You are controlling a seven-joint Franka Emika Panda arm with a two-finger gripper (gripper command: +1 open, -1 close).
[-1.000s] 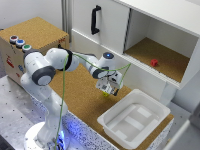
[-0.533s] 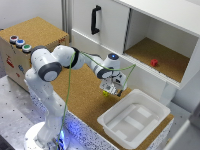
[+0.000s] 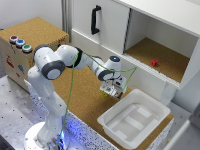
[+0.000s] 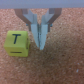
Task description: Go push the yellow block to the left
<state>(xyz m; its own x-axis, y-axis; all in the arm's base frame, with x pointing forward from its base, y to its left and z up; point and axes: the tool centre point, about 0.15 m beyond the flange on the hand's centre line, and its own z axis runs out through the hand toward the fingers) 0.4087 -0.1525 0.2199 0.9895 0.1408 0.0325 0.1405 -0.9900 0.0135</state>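
In the wrist view the yellow block (image 4: 18,42) is a small bright yellow cube with a black "T" on its top face, lying on the cork surface. My gripper (image 4: 40,45) is shut, its fingertips pressed together and empty. It is low over the cork, just beside the block with a narrow gap between them. In the exterior view the gripper (image 3: 112,91) points down at the cork table near the far corner of the white bin (image 3: 150,107). The block is partly hidden by the hand there.
A small red block (image 3: 154,62) lies in the open cupboard shelf (image 3: 165,57). A cupboard door with a black handle (image 3: 94,19) stands behind the arm. A cork box with coloured buttons (image 3: 20,43) is at the exterior view's left.
The gripper has moved towards the exterior view's right and lower, closer to the cork table and the white bin. Its fingers stay shut.
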